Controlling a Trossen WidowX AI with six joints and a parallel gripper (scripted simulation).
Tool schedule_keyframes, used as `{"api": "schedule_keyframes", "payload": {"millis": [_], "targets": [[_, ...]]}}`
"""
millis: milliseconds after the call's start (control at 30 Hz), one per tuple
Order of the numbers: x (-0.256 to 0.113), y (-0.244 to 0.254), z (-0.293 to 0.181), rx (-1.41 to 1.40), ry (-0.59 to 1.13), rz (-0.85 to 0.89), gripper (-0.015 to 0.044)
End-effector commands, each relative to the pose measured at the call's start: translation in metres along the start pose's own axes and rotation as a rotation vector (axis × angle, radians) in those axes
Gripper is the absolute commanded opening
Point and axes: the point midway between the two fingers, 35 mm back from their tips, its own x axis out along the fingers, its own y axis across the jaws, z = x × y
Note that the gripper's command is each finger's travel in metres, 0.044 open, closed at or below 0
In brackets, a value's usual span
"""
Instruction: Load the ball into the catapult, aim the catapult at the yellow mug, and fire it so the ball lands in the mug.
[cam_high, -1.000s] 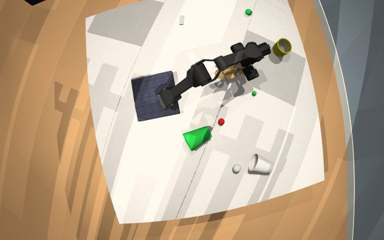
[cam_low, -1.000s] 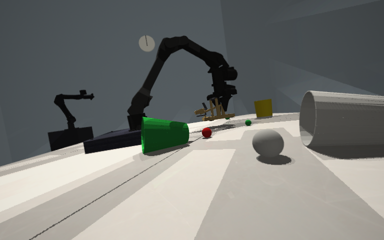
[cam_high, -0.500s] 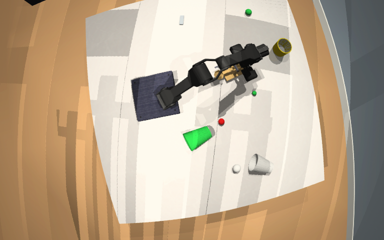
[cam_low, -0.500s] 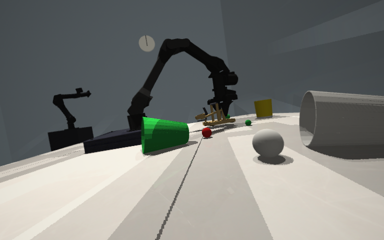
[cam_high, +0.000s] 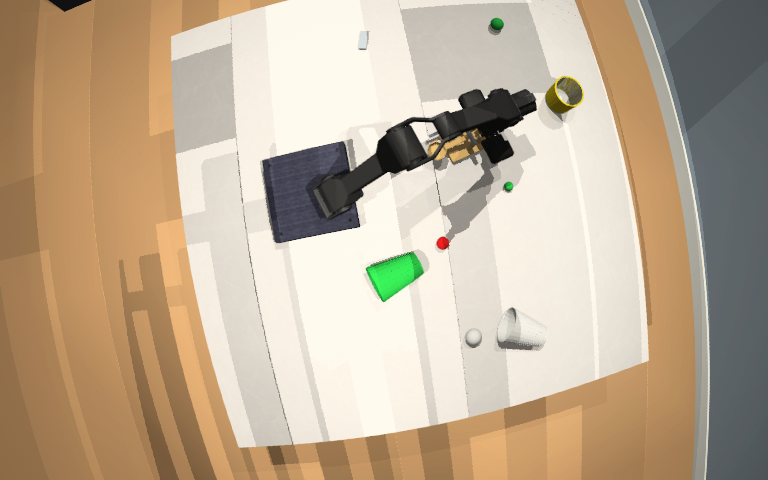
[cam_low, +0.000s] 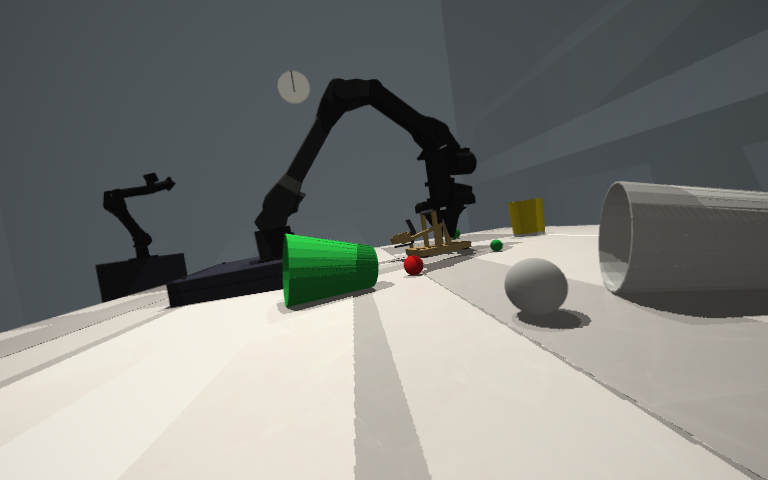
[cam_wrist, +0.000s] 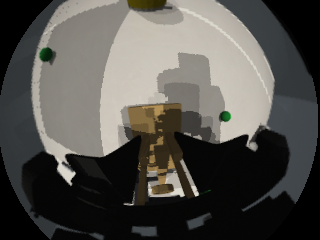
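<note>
My gripper (cam_low: 440, 223) (cam_wrist: 157, 136) points down and is shut on the wooden catapult (cam_high: 464, 152) (cam_low: 438, 248) (cam_wrist: 155, 117), at its upright frame. The catapult's base is at or just above the table; its front end points roughly at the yellow mug (cam_high: 559, 100) (cam_low: 526, 216) (cam_wrist: 146, 4), which stands upright beyond it. No ball shows in the catapult's cup. A red ball (cam_high: 442, 243) (cam_low: 413, 265), a small green ball (cam_high: 508, 186) (cam_low: 496, 245) (cam_wrist: 226, 116), a darker green ball (cam_high: 497, 23) (cam_wrist: 46, 54) and a white ball (cam_high: 473, 337) (cam_low: 535, 285) lie on the table.
A green cup (cam_high: 394, 276) (cam_low: 328, 271) lies on its side near the red ball. A whitish cup (cam_high: 529, 333) (cam_low: 690, 243) lies beside the white ball. A small pale block (cam_high: 363, 40) lies at the top in the top view. The arm stands on a dark plate (cam_high: 300, 169).
</note>
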Motion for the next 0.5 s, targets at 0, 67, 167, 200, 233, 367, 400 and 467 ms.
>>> {"api": "schedule_keyframes", "payload": {"millis": [0,67,167,200,233,367,400,467], "targets": [[-0.001,0.000,0.000,0.000,-0.002,-0.001,0.0105],[-0.001,0.000,0.000,0.000,-0.002,-0.001,0.0157],[-0.001,0.000,0.000,0.000,-0.002,-0.001,0.0236],[-0.001,0.000,0.000,0.000,-0.002,-0.001,0.0263],[-0.001,0.000,0.000,0.000,-0.002,-0.001,0.0289],[-0.003,0.000,0.001,0.000,-0.002,-0.001,0.0394],[-0.010,0.000,0.002,0.000,-0.002,-0.001,0.0420],[-0.036,0.000,0.004,0.000,-0.002,0.000,0.0440]]}}
